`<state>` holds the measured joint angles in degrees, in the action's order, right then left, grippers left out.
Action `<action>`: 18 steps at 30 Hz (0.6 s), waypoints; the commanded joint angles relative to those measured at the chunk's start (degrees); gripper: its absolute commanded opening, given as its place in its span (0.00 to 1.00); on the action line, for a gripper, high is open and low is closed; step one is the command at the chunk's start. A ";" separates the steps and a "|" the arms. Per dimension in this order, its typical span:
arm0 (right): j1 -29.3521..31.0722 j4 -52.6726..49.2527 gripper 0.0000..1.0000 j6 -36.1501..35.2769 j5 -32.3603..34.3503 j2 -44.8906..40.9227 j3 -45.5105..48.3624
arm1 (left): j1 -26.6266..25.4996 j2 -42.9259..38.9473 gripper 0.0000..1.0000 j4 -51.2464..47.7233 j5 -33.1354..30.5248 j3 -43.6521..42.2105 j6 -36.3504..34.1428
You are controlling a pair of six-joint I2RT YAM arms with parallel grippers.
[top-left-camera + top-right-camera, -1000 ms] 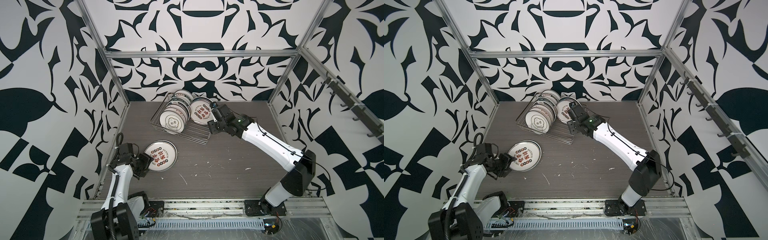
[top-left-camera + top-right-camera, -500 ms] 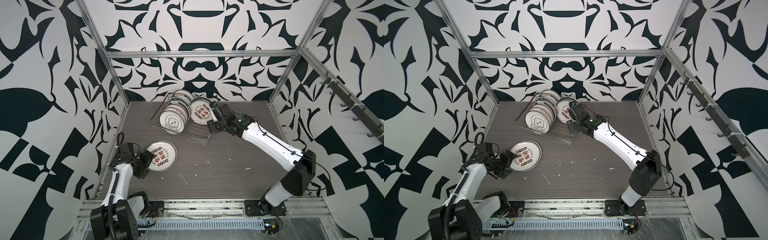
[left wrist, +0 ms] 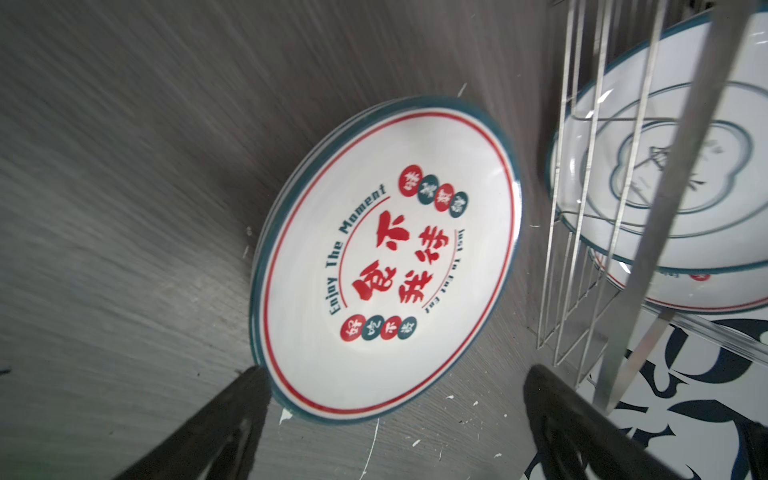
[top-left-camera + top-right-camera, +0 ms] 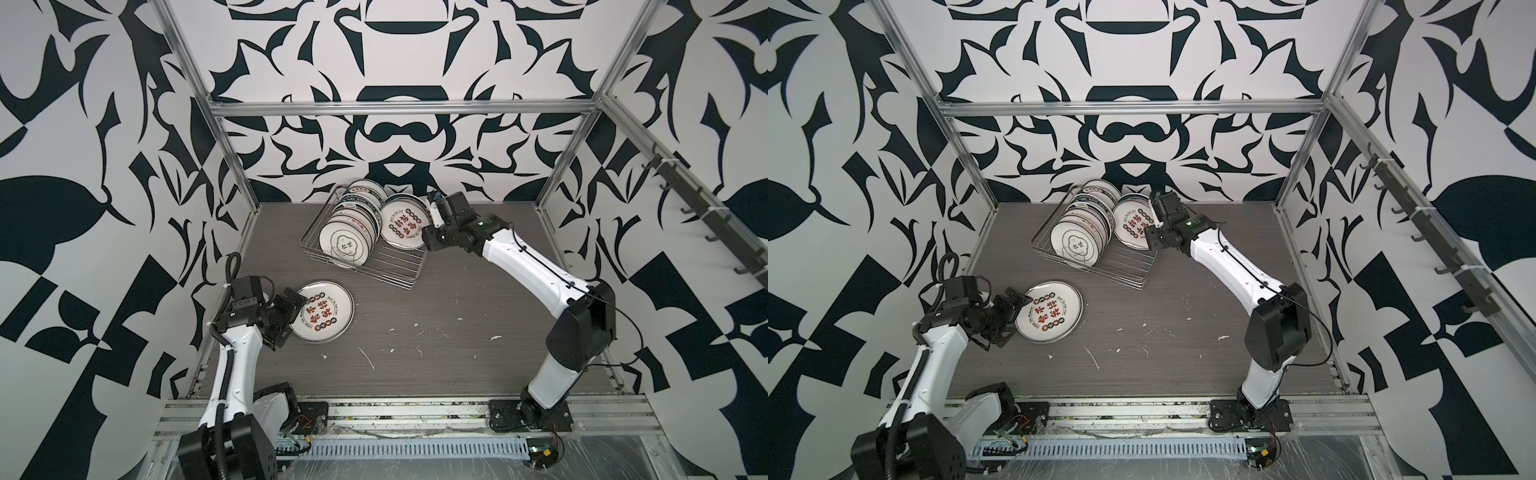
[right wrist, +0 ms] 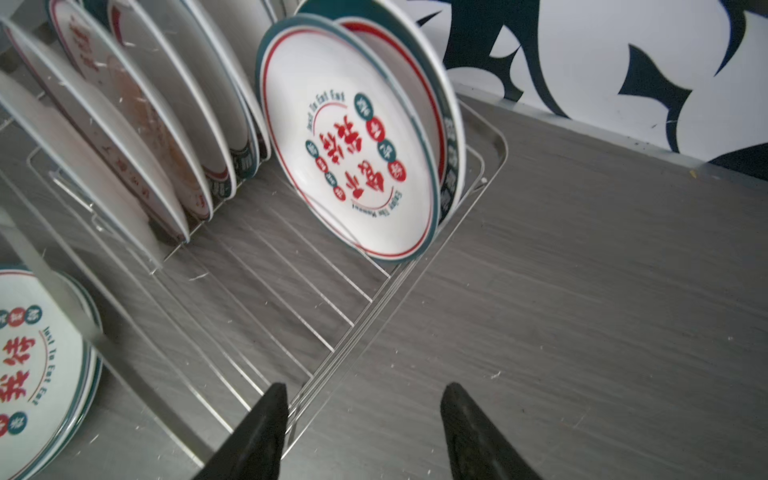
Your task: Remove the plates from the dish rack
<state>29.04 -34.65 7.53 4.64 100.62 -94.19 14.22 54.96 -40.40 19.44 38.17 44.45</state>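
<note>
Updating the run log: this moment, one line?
left end effector open beside plate on table; right end effector open by dish rack; other plates racked

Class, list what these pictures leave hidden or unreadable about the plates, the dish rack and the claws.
Dish rack: in both top views the front plate hides those behind, so no sure count.
Plate on the table: left wrist view shows extra rims beneath; how many, unclear.
Right claw: finger bases cut off by the right wrist view's edge.
Rear plates: prints blurred and overlapped in the right wrist view.
</note>
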 commanded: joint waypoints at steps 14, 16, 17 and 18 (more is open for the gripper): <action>-4.16 -2.99 0.60 -8.57 -12.24 18.15 -27.56 | -0.14 -4.56 0.99 -7.54 -4.31 6.98 -3.27; -4.17 -3.13 0.60 -8.89 -12.21 18.85 -28.40 | -0.11 -5.18 0.99 -7.19 -4.26 7.05 -3.15; -4.15 -3.24 0.60 -9.00 -12.46 19.21 -28.83 | -0.13 -5.45 0.99 -7.09 -4.24 7.17 -3.06; -4.16 -3.37 0.60 -9.30 -12.59 19.57 -29.16 | -0.14 -5.72 0.99 -6.95 -4.07 7.22 -3.01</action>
<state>24.62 -37.10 -0.40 -6.37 121.08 -120.25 14.22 50.33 -45.23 16.05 43.97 41.93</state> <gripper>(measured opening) 0.598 0.992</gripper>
